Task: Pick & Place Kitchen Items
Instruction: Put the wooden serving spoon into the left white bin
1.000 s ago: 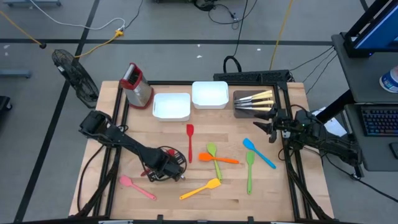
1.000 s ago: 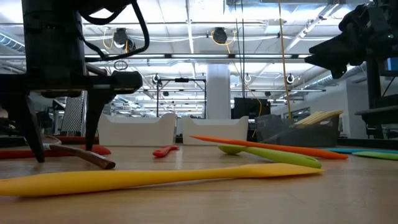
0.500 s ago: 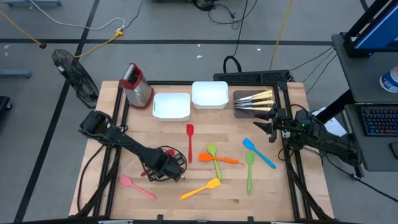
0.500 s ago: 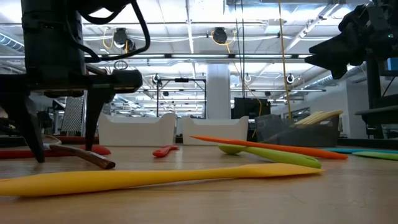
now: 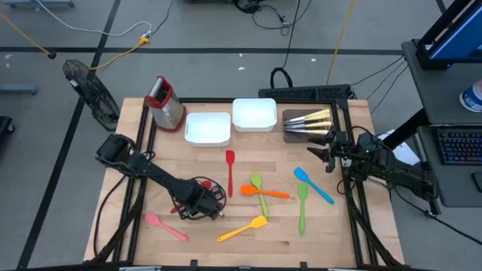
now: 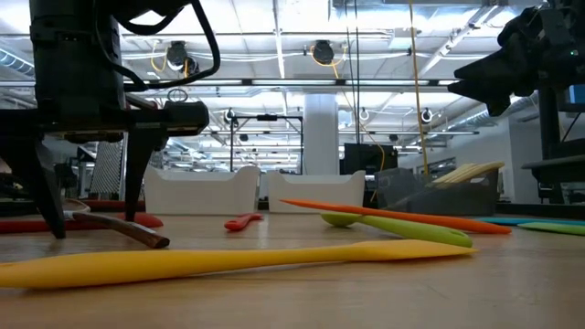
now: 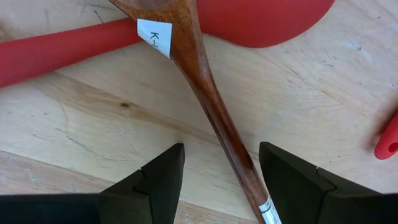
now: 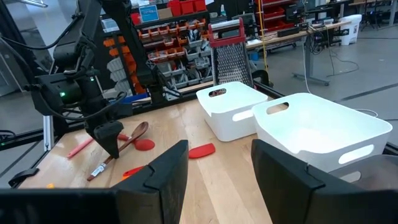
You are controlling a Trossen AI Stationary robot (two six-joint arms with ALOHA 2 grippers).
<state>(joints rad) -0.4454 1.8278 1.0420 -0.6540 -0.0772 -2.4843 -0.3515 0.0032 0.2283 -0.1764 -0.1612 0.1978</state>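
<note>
The brown wooden spoon (image 7: 205, 93) lies flat on the wooden table (image 5: 203, 241), its bowl over a red silicone spoon (image 7: 261, 22). The left pincer (image 7: 221, 180) is down over it, fingers spread wide, straddling the handle without gripping it. The right pincer (image 8: 217, 168) hangs open and empty near the dark tray of pale-handled knives (image 5: 309, 124).

grey floor (image 5: 226, 30) with dark tape lines and cables; wooden bench (image 5: 211, 245); fan (image 5: 90, 90) at left; keyboard (image 5: 458, 147) at right; ceiling lights (image 6: 274, 37); shelves (image 8: 168, 37) of bins.
</note>
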